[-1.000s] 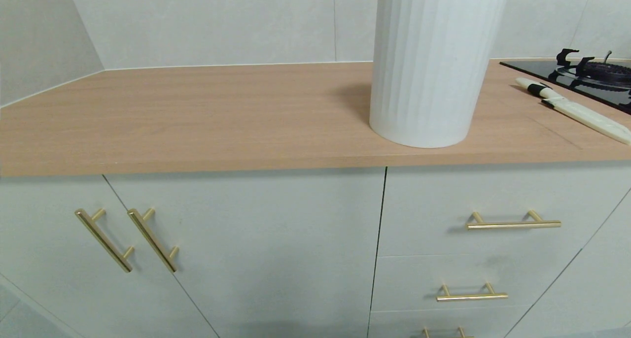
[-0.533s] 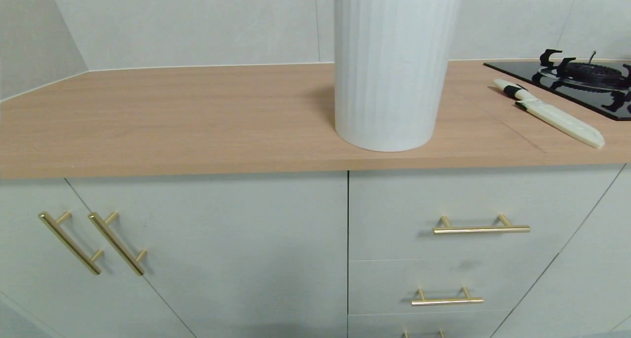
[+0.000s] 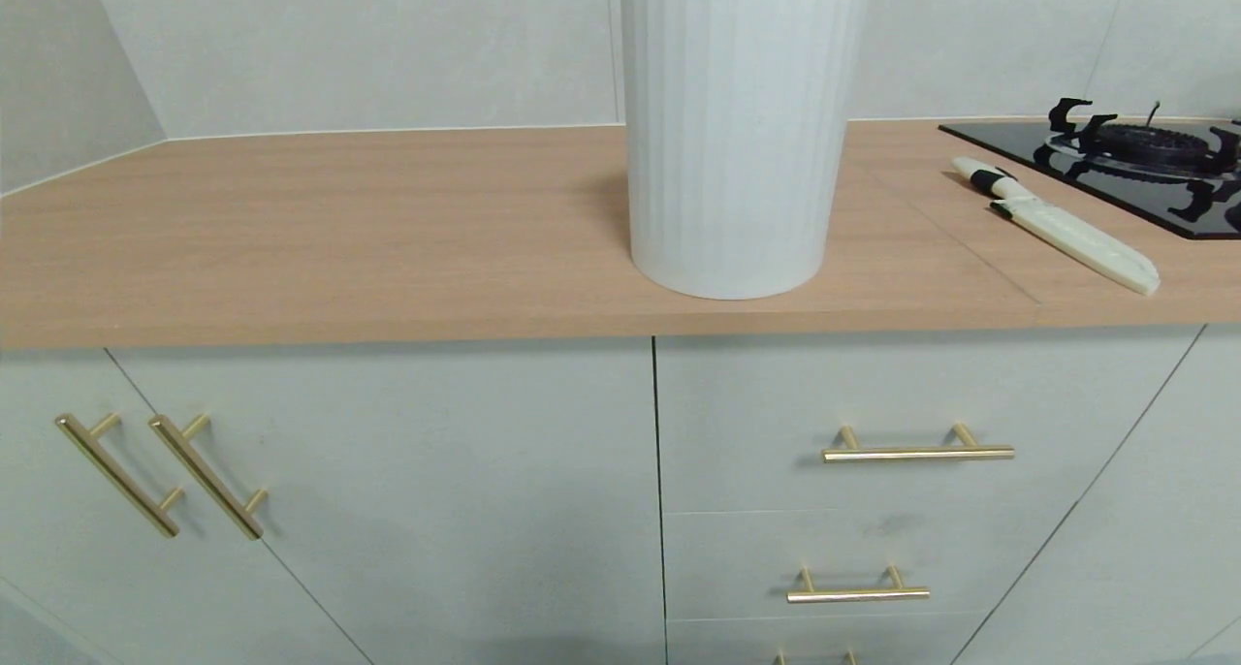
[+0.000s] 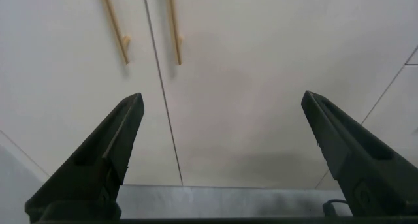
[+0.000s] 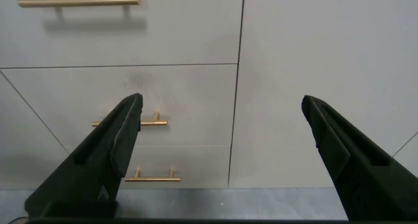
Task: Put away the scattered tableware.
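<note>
On the wooden counter [image 3: 339,229]: the knife [image 3: 1055,237] lies flat, right of the white tub [image 3: 732,161] and near the black stove [image 3: 1144,166], touching neither.
Cut off: the tub's top passes the upper edge of the head view; the stove runs past the right edge.
Hard to tell: if the blade is bare or covered.
Materials: matt wood grain; round ribbed tub; cream knife with a black band on the handle; pale grey fronts with brass bar handles [image 3: 917,449].
Knife direction: long axis diagonal, handle toward the back wall, tip toward the front edge and the right.
Left claw [image 4: 222,98]: spread wide, holding nothing, facing the cabinet doors [image 4: 261,67].
Right claw [image 5: 221,100]: spread wide, holding nothing, facing the drawers [image 5: 163,93].
</note>
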`<state>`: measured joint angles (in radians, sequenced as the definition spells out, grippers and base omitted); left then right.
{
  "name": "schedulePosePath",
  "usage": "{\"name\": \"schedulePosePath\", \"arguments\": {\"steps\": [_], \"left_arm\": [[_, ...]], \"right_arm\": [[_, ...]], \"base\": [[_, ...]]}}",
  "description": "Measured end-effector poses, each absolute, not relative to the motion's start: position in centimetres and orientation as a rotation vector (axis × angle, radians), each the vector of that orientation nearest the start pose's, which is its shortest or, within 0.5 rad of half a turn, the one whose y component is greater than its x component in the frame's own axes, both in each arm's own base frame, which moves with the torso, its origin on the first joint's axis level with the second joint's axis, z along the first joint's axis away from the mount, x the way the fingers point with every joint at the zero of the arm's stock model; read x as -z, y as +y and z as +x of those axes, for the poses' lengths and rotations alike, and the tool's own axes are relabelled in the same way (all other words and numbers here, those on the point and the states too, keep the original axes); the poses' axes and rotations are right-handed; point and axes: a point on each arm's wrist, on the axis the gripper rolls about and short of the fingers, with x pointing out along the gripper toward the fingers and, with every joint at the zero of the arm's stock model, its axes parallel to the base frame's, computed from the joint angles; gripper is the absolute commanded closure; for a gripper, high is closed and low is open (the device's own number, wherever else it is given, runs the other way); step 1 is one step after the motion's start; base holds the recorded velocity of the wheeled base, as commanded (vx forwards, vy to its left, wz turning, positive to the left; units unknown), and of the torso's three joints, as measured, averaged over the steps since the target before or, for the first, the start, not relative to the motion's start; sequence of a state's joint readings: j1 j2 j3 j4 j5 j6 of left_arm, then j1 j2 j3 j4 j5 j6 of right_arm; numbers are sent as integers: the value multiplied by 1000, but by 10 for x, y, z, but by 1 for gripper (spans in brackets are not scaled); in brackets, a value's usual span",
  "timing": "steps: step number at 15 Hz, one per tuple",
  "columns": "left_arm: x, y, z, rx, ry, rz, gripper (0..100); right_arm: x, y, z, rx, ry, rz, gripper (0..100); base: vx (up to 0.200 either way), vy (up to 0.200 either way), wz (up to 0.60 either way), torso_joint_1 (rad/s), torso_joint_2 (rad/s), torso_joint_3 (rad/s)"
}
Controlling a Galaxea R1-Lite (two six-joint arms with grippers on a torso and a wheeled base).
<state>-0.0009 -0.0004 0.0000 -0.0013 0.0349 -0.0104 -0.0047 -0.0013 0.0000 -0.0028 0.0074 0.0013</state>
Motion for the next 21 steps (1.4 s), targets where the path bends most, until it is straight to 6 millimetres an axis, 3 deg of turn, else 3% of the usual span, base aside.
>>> {"name": "schedulePosePath", "arguments": {"steps": [11, 21], "left_arm": [[-75, 1, -23, -35, -1, -10, 0], [-76, 1, -23, -35, -3, -10, 0]], "right_arm": [[-76, 0, -23, -3, -4, 0, 0], [-76, 0, -23, -3, -4, 0, 0]], "base": [[0, 0, 0, 3, -14, -12], [0, 0, 0, 138, -412, -286]]}}
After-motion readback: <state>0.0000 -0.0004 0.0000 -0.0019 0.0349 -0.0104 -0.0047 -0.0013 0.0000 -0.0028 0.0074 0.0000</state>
